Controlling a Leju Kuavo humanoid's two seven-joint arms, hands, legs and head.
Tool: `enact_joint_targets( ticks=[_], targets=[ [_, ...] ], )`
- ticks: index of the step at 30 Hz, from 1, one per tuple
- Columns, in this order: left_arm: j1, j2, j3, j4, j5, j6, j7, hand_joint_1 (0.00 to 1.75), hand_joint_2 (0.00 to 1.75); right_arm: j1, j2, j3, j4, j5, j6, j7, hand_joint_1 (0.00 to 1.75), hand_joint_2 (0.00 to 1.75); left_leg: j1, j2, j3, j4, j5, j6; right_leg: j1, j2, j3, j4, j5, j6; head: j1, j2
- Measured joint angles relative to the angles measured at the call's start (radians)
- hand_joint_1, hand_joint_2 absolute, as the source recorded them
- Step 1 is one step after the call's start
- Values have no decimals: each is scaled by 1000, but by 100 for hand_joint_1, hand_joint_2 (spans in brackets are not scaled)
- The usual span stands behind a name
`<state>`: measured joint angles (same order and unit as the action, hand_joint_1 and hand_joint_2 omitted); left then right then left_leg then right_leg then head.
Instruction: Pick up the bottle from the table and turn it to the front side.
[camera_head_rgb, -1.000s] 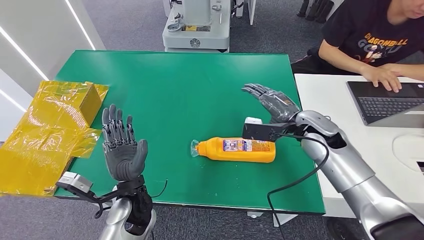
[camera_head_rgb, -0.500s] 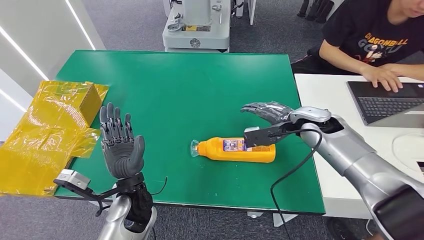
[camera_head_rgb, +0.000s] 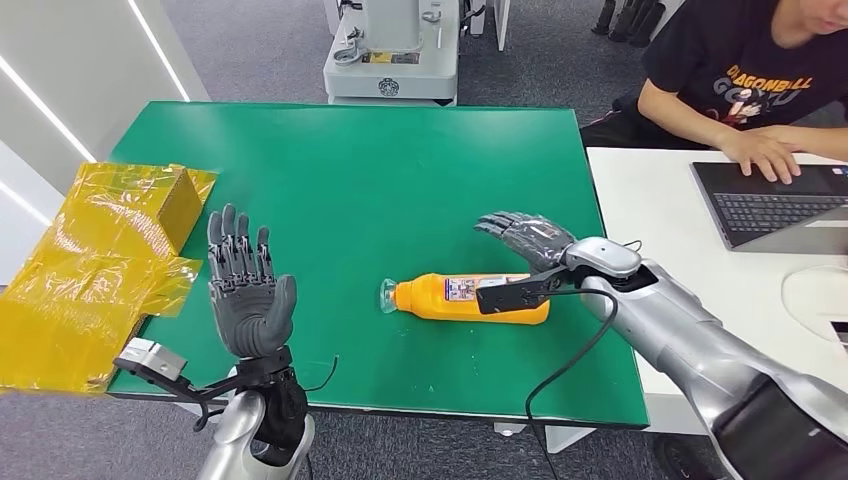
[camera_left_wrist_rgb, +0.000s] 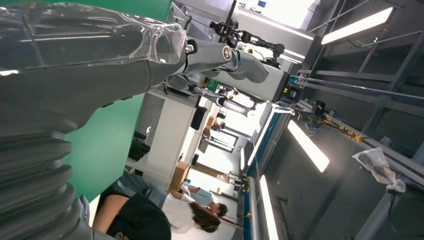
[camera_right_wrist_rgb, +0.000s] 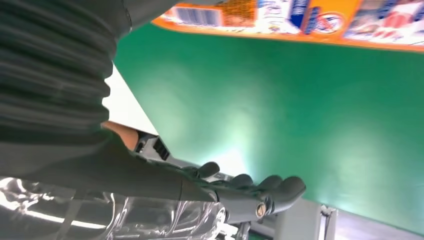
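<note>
An orange bottle (camera_head_rgb: 440, 298) with a printed label and clear cap lies on its side on the green table (camera_head_rgb: 380, 170), cap pointing left. My right hand (camera_head_rgb: 525, 238) hovers just behind the bottle's base end, fingers spread, holding nothing. In the right wrist view the bottle's label (camera_right_wrist_rgb: 310, 17) runs along one edge, with the right hand's fingers (camera_right_wrist_rgb: 250, 187) extended over the green surface, apart from it. My left hand (camera_head_rgb: 243, 290) stands upright at the table's near left edge, palm raised, fingers apart and empty. The left wrist view shows the left hand (camera_left_wrist_rgb: 75, 65) close up.
Crinkled yellow plastic wrapping (camera_head_rgb: 100, 260) lies at the table's left edge. A person (camera_head_rgb: 760, 70) sits at a white desk (camera_head_rgb: 680, 230) on the right, typing on a laptop (camera_head_rgb: 770, 200). A grey machine base (camera_head_rgb: 392, 60) stands beyond the table's far edge.
My right hand has lowered and drawn in toward the bottle's base end, its wrist turning over. The left hand and the bottle have stayed almost still.
</note>
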<state>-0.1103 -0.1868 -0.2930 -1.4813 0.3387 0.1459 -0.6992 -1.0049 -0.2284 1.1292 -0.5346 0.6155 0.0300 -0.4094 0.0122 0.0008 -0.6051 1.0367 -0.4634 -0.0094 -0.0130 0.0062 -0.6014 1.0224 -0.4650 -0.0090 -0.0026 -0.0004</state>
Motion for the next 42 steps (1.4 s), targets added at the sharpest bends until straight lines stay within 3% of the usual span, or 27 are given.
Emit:
enact_joint_targets(
  ticks=[24,33,42],
  targets=[
    [-17,-9,7,88,-16,-11,0,0,175,1,34,4,86,-2,1,1,0,175,0,0,11,0,0,1,0,-1,12,-1,0,0,0,0],
    [-11,-8,8,108,-22,-24,0,0,175,82,29,-23,93,-112,79,-86,0,175,0,-4,8,0,2,2,0,-4,11,0,1,1,0,0],
    [-12,-8,8,121,-19,-27,0,0,175,94,21,-48,92,-128,89,-104,0,175,0,-3,7,0,1,2,0,-3,8,-1,0,1,0,0]
  ],
)
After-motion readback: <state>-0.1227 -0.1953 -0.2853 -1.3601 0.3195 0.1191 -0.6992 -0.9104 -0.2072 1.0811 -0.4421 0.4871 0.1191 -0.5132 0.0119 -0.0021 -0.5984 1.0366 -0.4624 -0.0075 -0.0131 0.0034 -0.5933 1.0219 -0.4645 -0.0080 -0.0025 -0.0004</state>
